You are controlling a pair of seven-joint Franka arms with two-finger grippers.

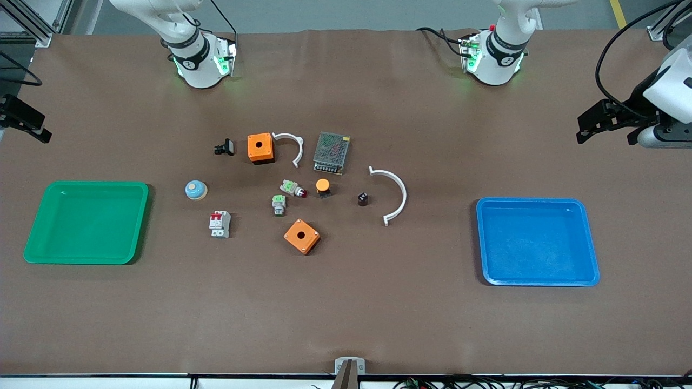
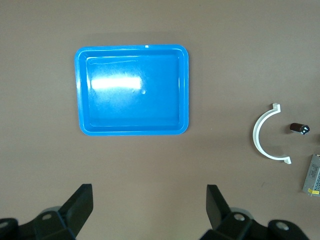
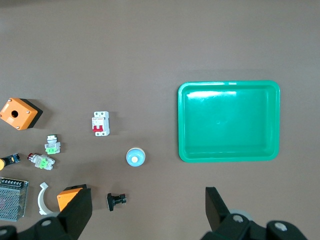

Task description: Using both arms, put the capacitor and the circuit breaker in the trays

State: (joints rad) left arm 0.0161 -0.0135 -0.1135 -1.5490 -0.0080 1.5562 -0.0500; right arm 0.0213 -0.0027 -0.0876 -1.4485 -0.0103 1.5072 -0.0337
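The capacitor (image 1: 363, 199), a tiny black cylinder, lies beside the large white arc (image 1: 400, 190) and also shows in the left wrist view (image 2: 299, 128). The circuit breaker (image 1: 220, 223), white and grey with red levers, lies between the green tray (image 1: 86, 221) and the cluster of parts. It also shows in the right wrist view (image 3: 100, 123). My left gripper (image 1: 608, 127) (image 2: 149, 190) is open and empty, high over the left arm's end of the table. My right gripper (image 1: 27, 124) (image 3: 148, 192) is open and empty, high over the right arm's end.
A blue tray (image 1: 538, 243) lies toward the left arm's end. Among the parts are two orange boxes (image 1: 260, 148) (image 1: 301, 235), a metal power supply (image 1: 331, 152), a small white arc (image 1: 294, 139), a black clip (image 1: 224, 147), a blue-domed button (image 1: 195, 189), an orange-capped button (image 1: 323, 186) and green-and-grey switches (image 1: 278, 205).
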